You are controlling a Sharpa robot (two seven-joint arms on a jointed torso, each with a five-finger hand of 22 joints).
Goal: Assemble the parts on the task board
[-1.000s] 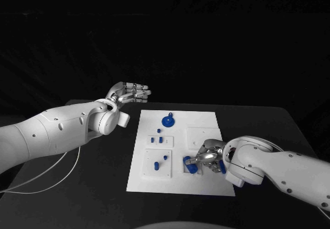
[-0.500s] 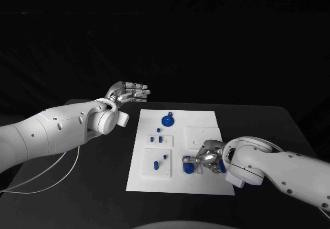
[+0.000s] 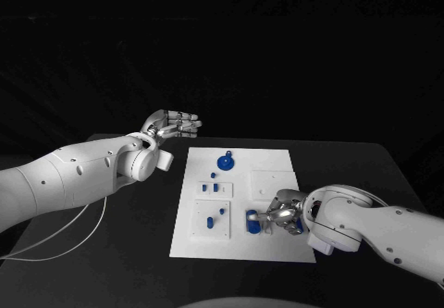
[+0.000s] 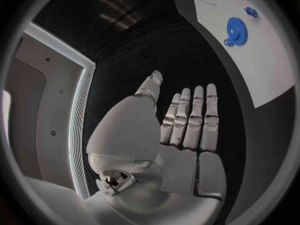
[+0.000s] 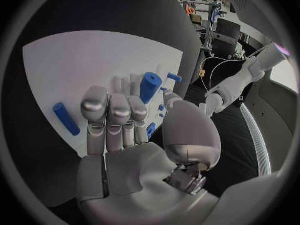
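Observation:
The white task board [image 3: 278, 157] lies in the middle of the table. A blue gear [image 3: 226, 163] sits at its far end and shows again as the gear [image 4: 237, 31]. Small blue parts [image 3: 211, 187] stand in a raised plate. My right hand [image 3: 283, 215] hovers low over the board's near right part, fingers curled, right beside a thick blue cylinder [image 3: 253, 222]. Nothing sits pinched between that hand's thumb and fingers [image 5: 109, 110]. The cylinder [image 5: 149, 86] stands just past the fingertips. My left hand [image 3: 176, 122] hangs flat and open, off the board's far left corner.
A blue peg [image 5: 65, 118] lies flat on the board beside my right hand. Another blue part [image 3: 211, 222] rests in the near left plate. A thin cable [image 3: 69, 240] trails over the black table under my left arm.
My right hand has slid slightly toward the board's near edge, staying by the blue cylinder. The left arm has not moved.

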